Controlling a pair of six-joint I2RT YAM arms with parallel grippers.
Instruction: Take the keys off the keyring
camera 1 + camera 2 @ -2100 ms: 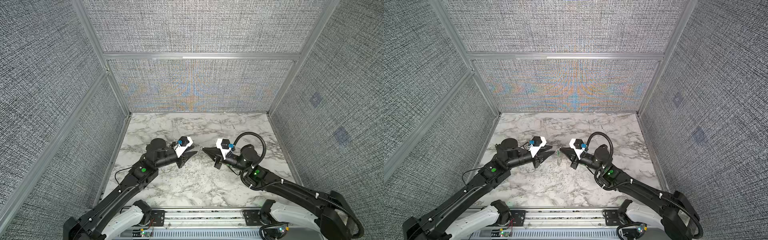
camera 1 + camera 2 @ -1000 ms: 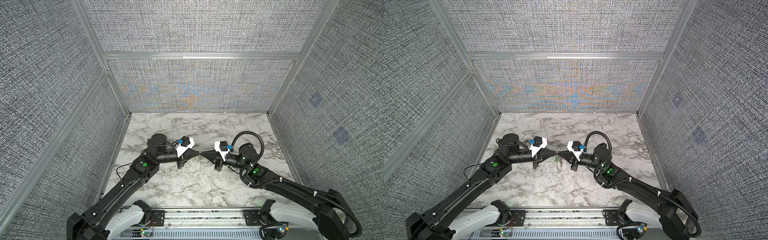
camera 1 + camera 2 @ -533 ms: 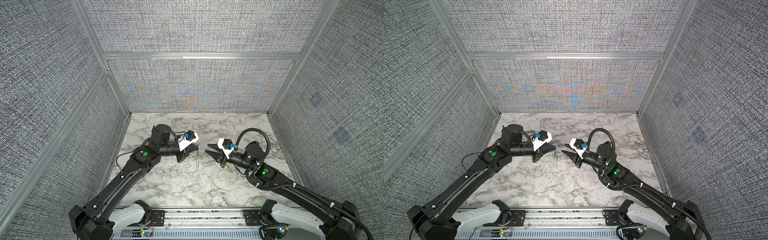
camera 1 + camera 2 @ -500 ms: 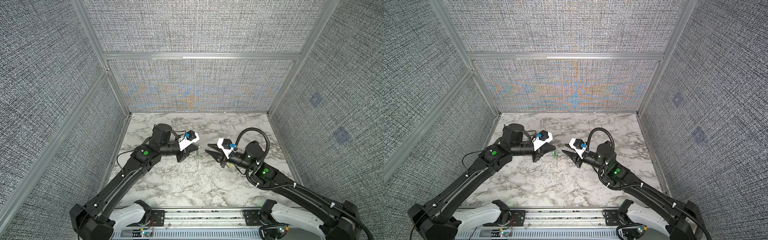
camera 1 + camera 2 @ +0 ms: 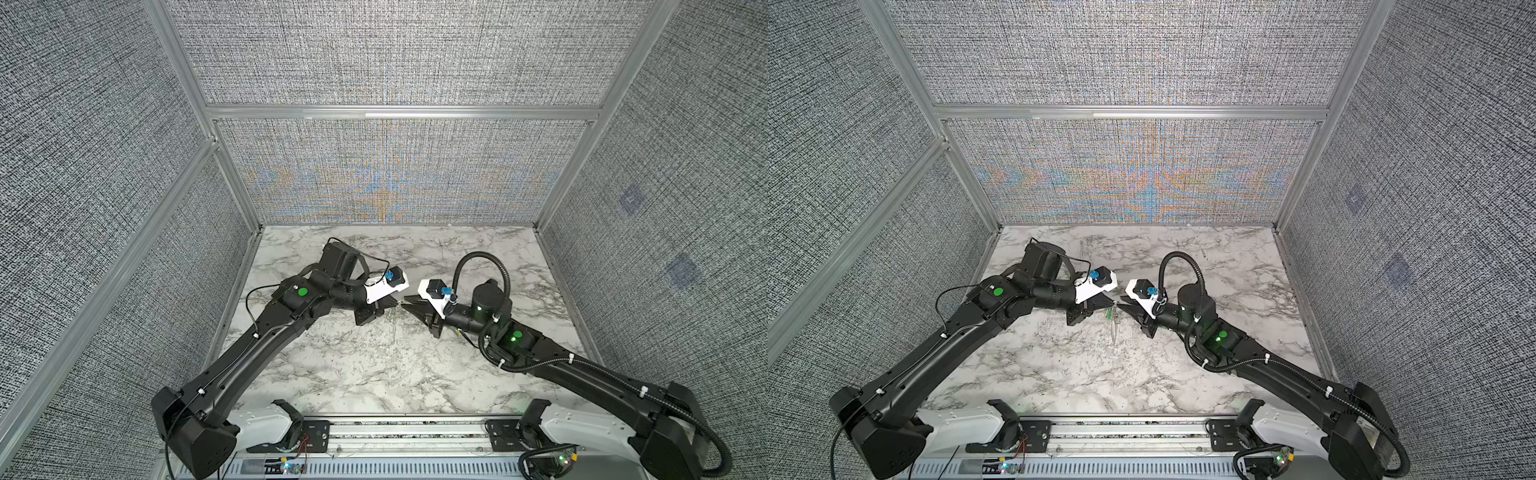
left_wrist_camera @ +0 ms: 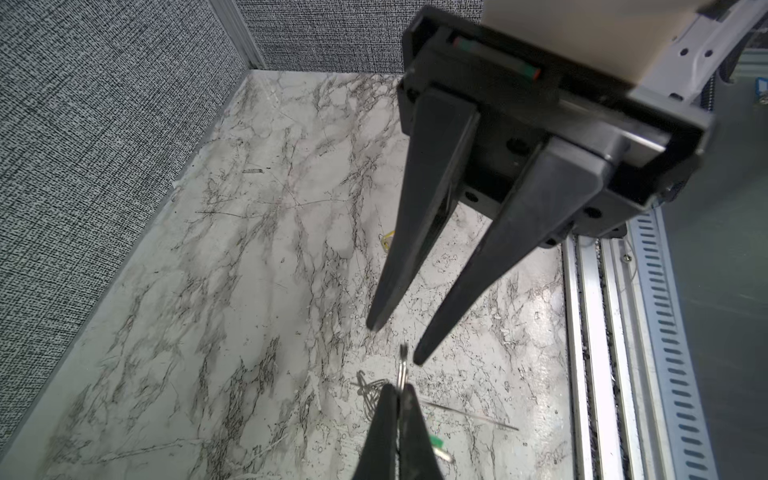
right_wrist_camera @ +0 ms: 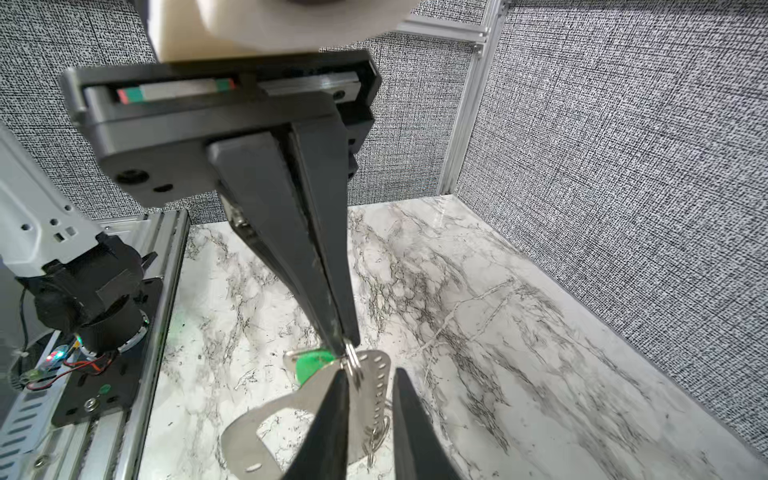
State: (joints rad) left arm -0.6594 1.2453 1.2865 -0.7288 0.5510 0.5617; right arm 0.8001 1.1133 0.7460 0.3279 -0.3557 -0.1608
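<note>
Left gripper (image 7: 344, 340) clenches the keyring (image 7: 380, 363), which hangs between fingers of the released right gripper (image 6: 395, 345).

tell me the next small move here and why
Probably close the right hand on the small ring: its fingers are open and straddle the ring's free end, while the left hand is shut on the other end, green-tagged key dangling.

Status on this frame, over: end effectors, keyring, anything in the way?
Left end effector shut on keyring, held in the air. Right end effector open, tips close beside it. Green-tagged key not yet off. Nothing blocking.
</note>
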